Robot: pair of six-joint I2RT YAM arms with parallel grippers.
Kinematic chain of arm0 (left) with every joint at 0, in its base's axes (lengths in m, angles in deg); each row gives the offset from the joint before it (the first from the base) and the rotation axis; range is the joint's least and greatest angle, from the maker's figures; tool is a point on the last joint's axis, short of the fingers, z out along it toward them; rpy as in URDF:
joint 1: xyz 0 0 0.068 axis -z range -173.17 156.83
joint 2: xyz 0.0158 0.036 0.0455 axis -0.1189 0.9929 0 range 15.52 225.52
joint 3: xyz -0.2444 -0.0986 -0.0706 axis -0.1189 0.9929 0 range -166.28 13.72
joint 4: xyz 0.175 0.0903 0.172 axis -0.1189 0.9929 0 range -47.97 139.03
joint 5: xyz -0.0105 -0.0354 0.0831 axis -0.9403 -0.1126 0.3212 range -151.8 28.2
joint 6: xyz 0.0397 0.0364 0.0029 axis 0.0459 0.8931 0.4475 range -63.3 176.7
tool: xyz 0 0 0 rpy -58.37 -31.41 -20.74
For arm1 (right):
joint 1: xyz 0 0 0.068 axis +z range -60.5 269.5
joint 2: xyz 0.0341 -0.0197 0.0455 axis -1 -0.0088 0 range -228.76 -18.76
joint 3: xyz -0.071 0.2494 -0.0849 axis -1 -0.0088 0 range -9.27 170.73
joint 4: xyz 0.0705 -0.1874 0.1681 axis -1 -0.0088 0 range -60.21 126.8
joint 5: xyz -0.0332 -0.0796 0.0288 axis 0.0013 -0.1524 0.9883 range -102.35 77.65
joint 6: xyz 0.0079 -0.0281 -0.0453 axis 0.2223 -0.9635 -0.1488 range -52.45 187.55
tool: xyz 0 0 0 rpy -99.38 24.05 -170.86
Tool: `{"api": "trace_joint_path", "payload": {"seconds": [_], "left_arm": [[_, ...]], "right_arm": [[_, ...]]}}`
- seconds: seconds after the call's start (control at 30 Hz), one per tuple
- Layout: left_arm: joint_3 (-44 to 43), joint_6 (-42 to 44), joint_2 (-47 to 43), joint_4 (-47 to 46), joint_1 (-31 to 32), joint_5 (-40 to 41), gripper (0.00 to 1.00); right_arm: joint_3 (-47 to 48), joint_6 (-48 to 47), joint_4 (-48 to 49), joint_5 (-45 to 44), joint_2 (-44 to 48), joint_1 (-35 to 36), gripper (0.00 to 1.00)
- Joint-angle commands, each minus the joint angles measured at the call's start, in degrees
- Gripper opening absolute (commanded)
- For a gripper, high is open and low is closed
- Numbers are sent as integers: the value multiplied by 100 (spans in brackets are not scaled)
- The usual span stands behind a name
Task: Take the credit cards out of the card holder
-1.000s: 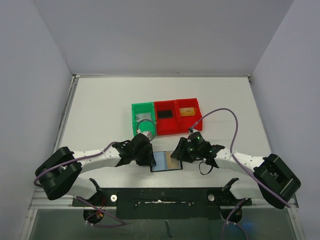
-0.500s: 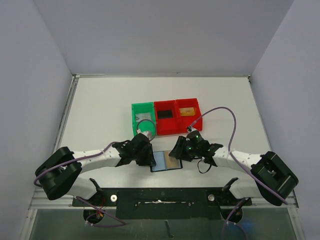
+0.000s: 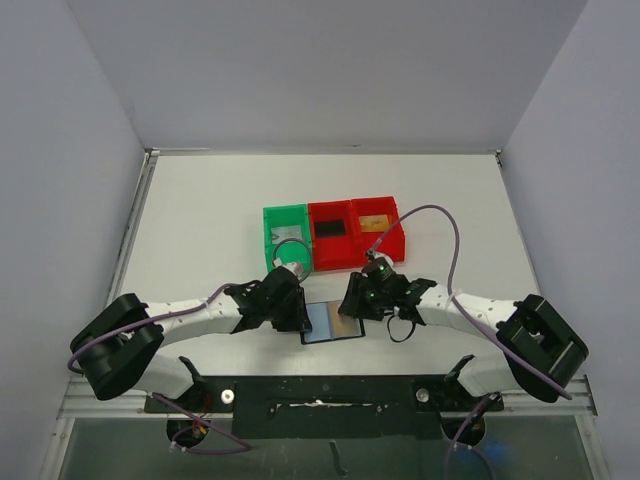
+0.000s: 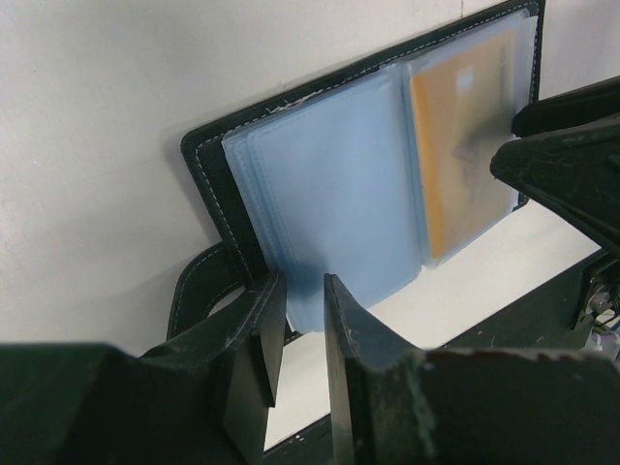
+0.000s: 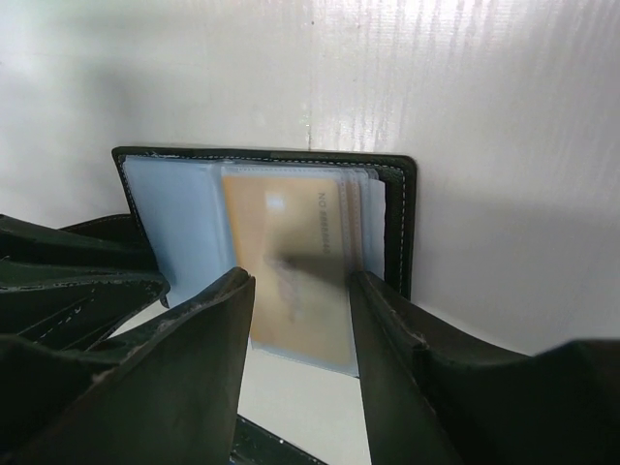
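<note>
While the card holder (image 3: 332, 322) lies open near the front edge of the surface (image 3: 200, 230), between your two arms, your left fingers (image 4: 254, 339) are nearly closed on the lower edge of its bluish pocket page, apparently pinching it. Your right fingers (image 5: 208, 320) stand parted over the gold card (image 5: 291, 242), which sits in the right-hand pocket. You cannot tell whether they touch it.
</note>
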Motion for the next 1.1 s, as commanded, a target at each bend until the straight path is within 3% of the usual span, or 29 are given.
{"api": "trace_joint_path", "payload": {"seconds": [0.0,0.13,0.3,0.67,0.8,1.07], "left_arm": [[5,104,-21,-28,9,25,22],[43,100,-61,-35,13,42,22],[52,82,-71,-32,4,28,21],[40,76,-53,-40,10,43,21],[62,56,-66,-75,11,26,21],[1,91,-110,12,5,91,21]], "right_arm": [[317,-89,-200,-287,-251,296,45],[355,-51,-61,-253,-307,400,40],[351,-21,111,-186,-137,402,25],[469,11,-87,-239,290,418,19],[523,-24,-329,-400,345,421,20],[670,-49,-929,-971,365,445,41]]}}
